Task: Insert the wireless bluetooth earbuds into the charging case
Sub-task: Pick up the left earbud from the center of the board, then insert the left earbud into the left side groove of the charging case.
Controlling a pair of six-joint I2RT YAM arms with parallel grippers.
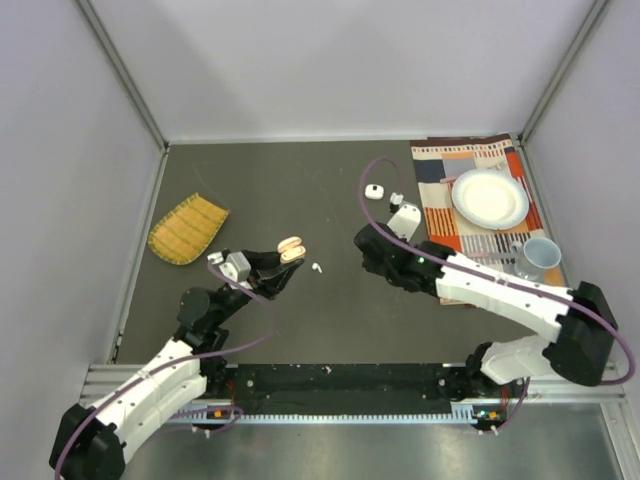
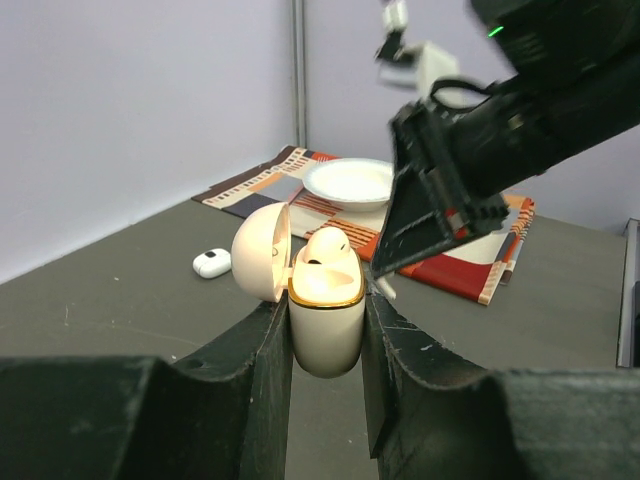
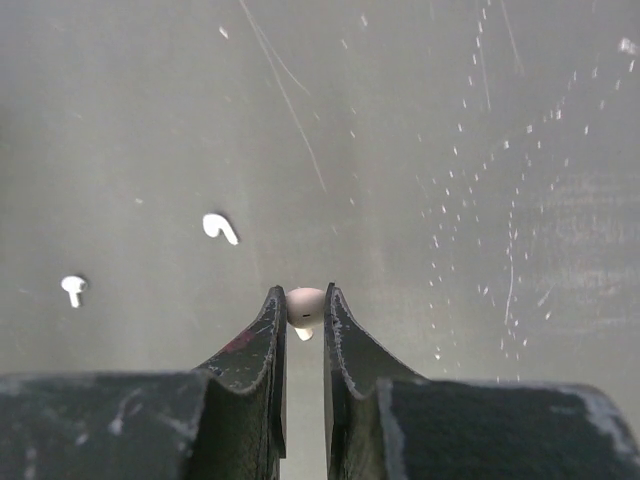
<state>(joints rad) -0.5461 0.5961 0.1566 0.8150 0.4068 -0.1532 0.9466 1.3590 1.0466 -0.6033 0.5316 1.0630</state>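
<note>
Showing a dark grey table [image 1: 330, 330] enclosed by pale walls, with a striped patterned cloth [image 1: 440, 165] at its far right corner. A white plate [image 1: 489, 197] sits on the cloth, a pale blue cup [image 1: 540, 257] stands by the cloth's near edge, and a yellow woven tray [image 1: 186, 230] lies at the far left. The left gripper [image 2: 326, 335], over the table's left-centre, has its fingers clamped on both sides of the lower body of a peach charging case [image 2: 326, 310]. The case is upright, its lid hinged open to the left. One peach earbud [image 2: 327, 245] sits inside, its head showing above the gold rim. The right gripper [image 3: 304, 312], just right of the case in the left wrist view, has its fingers drawn narrow, pinching a second peach earbud [image 3: 305, 303] between the tips. A small white case [image 1: 375, 191] rests on the table near the cloth. A white earbud [image 3: 220, 228] and a further white earbud [image 3: 72, 288] lie loose on the table, apart from each other.
</note>
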